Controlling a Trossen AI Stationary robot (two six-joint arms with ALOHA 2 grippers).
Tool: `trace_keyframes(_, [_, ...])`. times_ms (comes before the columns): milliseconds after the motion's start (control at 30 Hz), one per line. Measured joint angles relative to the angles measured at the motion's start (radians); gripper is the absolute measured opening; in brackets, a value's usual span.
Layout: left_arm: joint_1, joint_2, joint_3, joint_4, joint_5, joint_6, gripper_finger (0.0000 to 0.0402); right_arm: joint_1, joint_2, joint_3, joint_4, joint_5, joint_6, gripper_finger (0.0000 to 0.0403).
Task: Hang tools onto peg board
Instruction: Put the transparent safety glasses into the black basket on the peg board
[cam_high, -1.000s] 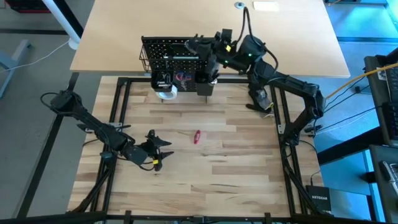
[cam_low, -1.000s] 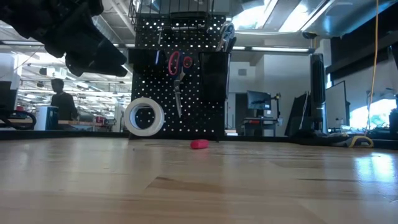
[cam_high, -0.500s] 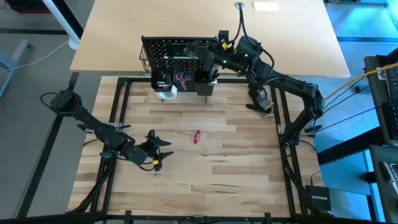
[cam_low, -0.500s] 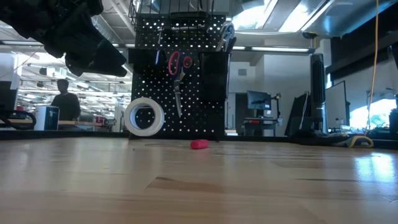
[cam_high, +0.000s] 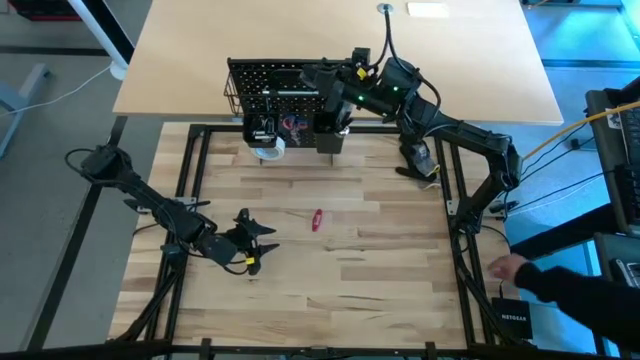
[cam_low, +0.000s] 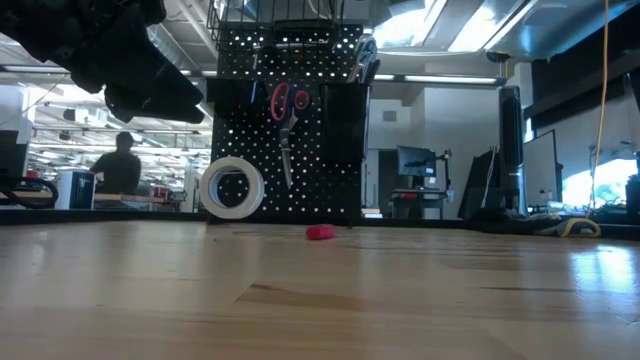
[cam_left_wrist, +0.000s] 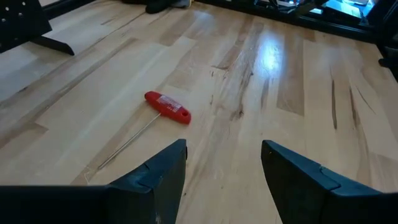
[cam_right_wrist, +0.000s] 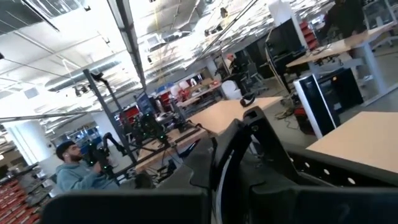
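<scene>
So my right tool (cam_high: 322, 78) is up at the top edge of the peg board (cam_high: 275, 75), fingers pressed together. I think it's pinched on the black-handled pliers (cam_low: 366, 60) that sit at the board's upper corner, but I can't really make out the contact. The peg board stands at the far side of the table (cam_high: 380, 270), with the red-handled scissors (cam_low: 284, 115) hanging on its face and the white tape roll (cam_low: 231, 187) lower down, beside them. My left tool (cam_high: 262, 243) hovers low over the near-left part of the table, fingers (cam_left_wrist: 163, 175) spread apart and holding nothing. A little red-handled driver (cam_left_wrist: 167, 107) lies flat on the table just ahead of it, between that tool and the board, not touching either.
</scene>
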Motion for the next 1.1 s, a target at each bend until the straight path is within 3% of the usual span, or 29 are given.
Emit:
trace_keyframes(267, [0.000,0.000,0.000,0.000,0.000,0.000,0.0196,0.000,0.005,0.000,0.007,0.075,0.001,0.0031])
trace_keyframes(533, [0.000,0.000,0.000,0.000,-0.004,0.000,0.0196,-0.001,0.009,-0.003,-0.005,0.115,0.005,0.0126])
trace_keyframes(767, [0.000,0.000,0.000,0.000,-0.007,0.006,0.0196,0.001,0.009,-0.003,-0.008,0.036,0.005,0.0175])
trace_keyframes(1100, [0.001,0.000,0.000,0.000,-0.014,0.010,0.0196,0.028,0.008,-0.003,-0.004,-0.068,0.002,0.0175])
